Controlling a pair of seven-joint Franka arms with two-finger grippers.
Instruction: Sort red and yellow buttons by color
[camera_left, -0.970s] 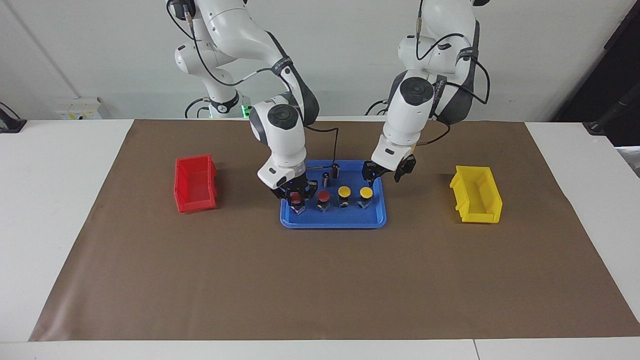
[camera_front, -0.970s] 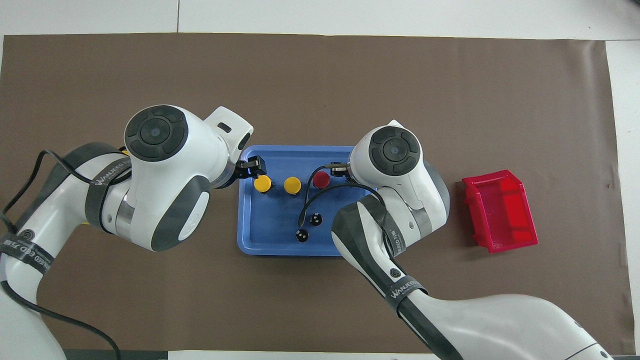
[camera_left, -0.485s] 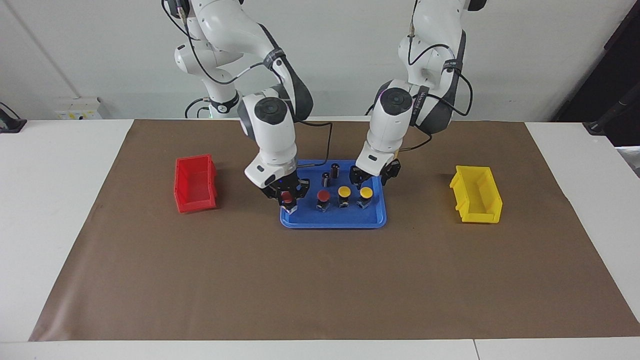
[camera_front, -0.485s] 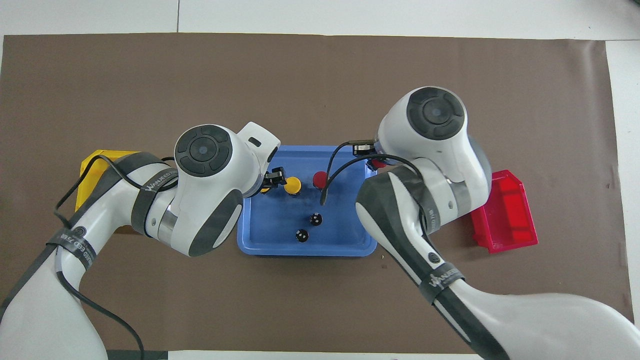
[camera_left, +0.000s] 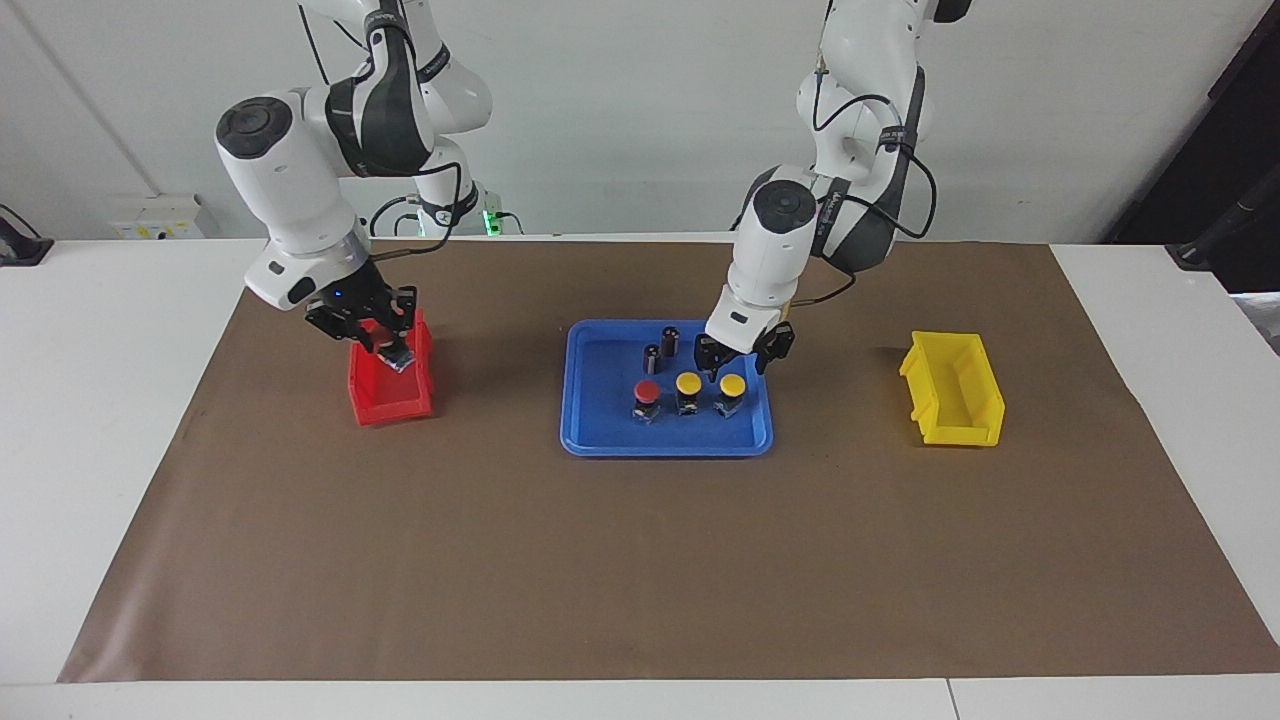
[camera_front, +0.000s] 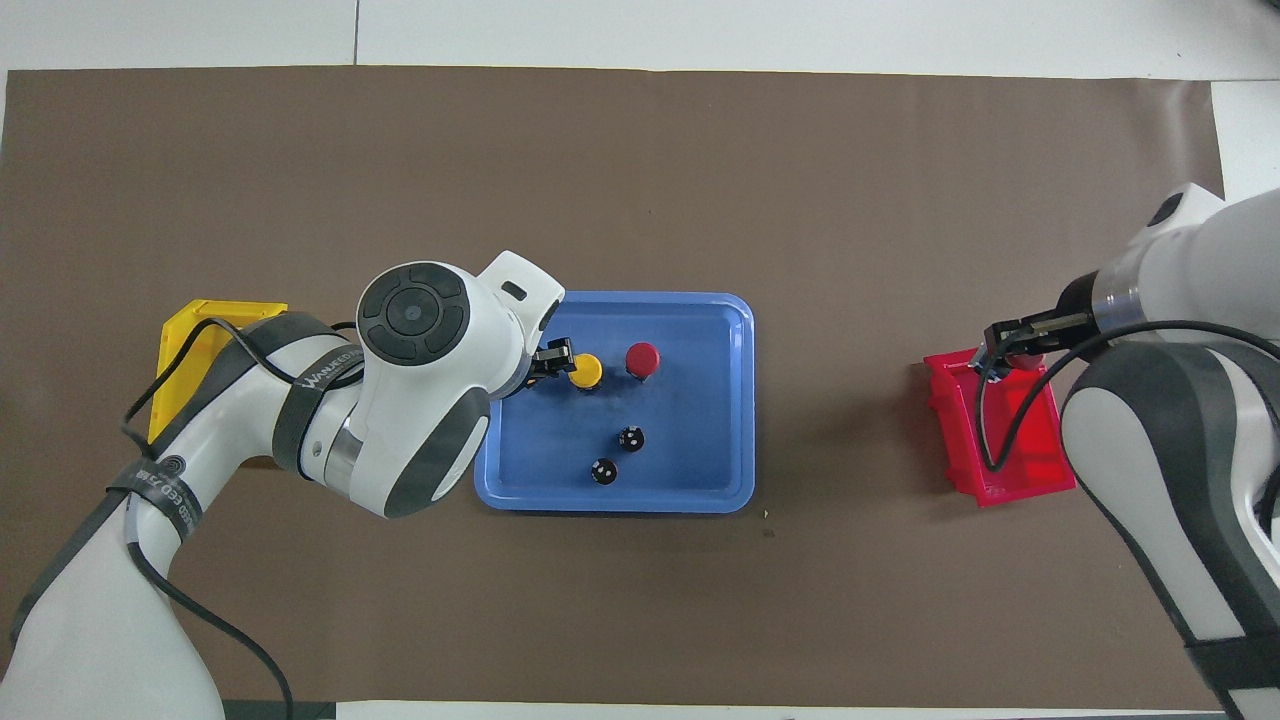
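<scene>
Right gripper (camera_left: 385, 345), clamped on a red button (camera_left: 383, 343), is hanging over the red bin (camera_left: 390, 398) for drop-off. Left gripper (camera_left: 735, 358), fingers apart, is hovering above a yellow button (camera_left: 732, 386) on the tray (camera_left: 600, 440).

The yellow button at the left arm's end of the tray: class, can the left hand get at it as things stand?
Probably yes: the left hand hangs just above that yellow button, and nothing lies between them.
</scene>
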